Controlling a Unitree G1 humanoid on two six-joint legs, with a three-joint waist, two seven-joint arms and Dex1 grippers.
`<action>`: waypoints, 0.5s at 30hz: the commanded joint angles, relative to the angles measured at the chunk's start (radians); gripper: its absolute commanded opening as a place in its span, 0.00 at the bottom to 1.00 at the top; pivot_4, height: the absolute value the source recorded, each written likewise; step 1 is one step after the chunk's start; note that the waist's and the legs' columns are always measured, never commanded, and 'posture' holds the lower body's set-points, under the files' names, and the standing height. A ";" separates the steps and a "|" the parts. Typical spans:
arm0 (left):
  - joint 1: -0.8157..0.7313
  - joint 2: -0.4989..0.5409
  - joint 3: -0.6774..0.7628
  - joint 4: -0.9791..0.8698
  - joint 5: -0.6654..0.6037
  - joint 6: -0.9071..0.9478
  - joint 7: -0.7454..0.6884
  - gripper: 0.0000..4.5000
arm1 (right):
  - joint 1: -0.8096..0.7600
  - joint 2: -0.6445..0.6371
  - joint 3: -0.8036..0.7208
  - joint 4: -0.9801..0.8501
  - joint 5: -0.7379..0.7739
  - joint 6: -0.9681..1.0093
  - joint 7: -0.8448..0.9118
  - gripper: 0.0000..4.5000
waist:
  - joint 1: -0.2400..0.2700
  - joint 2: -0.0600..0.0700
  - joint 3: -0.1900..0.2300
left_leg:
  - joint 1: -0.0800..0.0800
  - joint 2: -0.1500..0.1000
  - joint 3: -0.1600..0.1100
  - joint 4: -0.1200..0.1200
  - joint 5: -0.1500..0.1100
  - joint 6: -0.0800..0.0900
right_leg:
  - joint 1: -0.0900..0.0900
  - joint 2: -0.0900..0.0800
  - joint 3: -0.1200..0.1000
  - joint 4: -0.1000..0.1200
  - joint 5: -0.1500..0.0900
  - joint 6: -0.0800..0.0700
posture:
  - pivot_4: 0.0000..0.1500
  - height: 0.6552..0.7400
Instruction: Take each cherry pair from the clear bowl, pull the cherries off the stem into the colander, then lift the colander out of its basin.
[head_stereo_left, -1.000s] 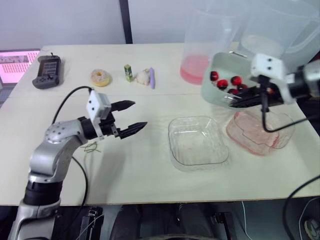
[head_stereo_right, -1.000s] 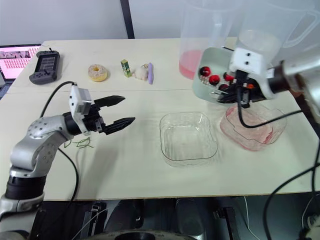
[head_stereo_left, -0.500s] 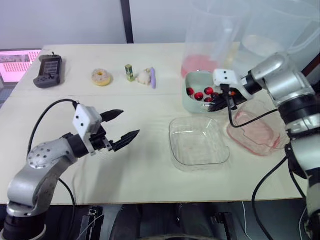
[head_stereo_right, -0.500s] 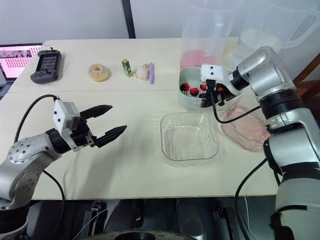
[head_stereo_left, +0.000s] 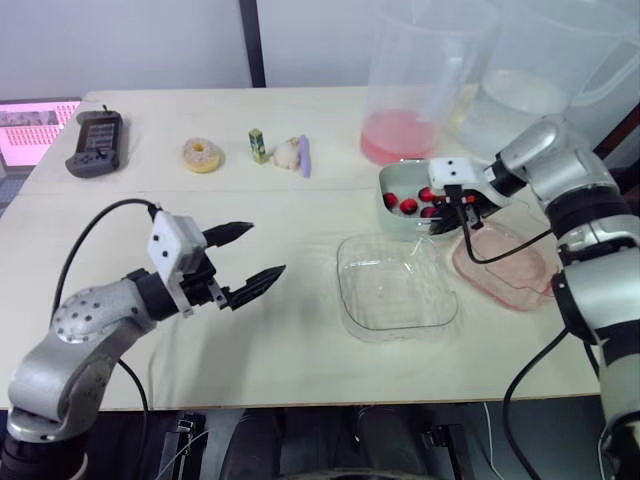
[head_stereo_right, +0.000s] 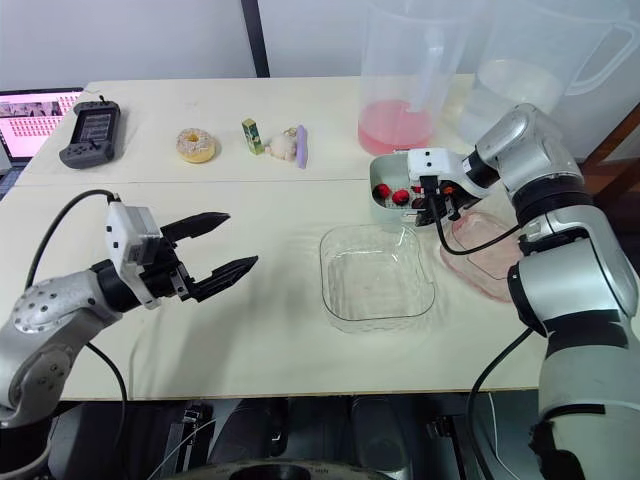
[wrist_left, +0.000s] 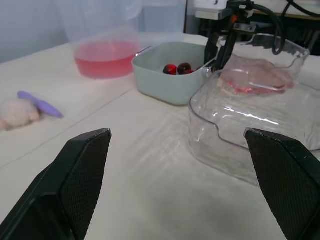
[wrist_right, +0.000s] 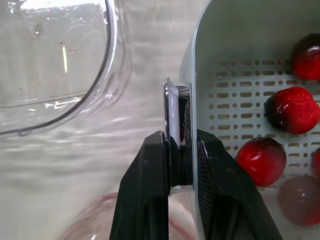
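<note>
Clamping the rim of the pale green colander (wrist_left: 165, 82): right pincer (wrist_right: 180, 142), fingers closed on its wall. Sitting outside the pink basin (head_stereo_left: 505, 265), just beside it and behind the clear bowl (head_stereo_left: 395, 285), low at the tabletop (head_stereo_left: 300, 340), red cherries (wrist_right: 292, 110) inside. Gaping wide over the tabletop, well left of the bowl: left pincer (head_stereo_left: 266, 248).

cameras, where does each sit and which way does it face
Head eyes: on the head, facing forward and down over the table; left gripper open, right gripper holding the colander.
Left wrist: looks along its spread fingers at the clear bowl and colander.
Right wrist: looks along its fingers, clamped on the colander's rim.
Both wrist views share the cherries.
</note>
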 joint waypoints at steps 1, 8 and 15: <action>-0.047 0.025 0.001 0.039 -0.004 -0.019 -0.032 1.00 | -0.046 -0.026 -0.038 -0.004 -0.028 -0.043 -0.021 0.35 | 0.000 0.000 0.000 | 0.000 0.000 0.000 0.000 0.000 0.000 | 0.000 0.000 0.000 0.000 0.000 0.000 | 1.00 1.00; -0.131 0.029 -0.015 0.125 -0.029 -0.011 -0.085 1.00 | -0.086 -0.149 -0.046 -0.202 0.121 0.078 0.009 0.99 | 0.000 0.003 0.002 | 0.000 0.000 0.000 0.000 0.000 0.000 | 0.000 0.000 0.000 0.000 0.001 0.001 | 1.00 1.00; -0.233 0.031 -0.065 0.246 -0.030 0.018 -0.135 1.00 | 0.088 -0.460 -0.250 -0.596 0.384 0.344 0.009 0.99 | 0.009 0.004 0.002 | -0.002 0.000 -0.002 0.000 0.000 0.000 | 0.000 -0.001 -0.002 -0.002 -0.001 -0.001 | 1.00 1.00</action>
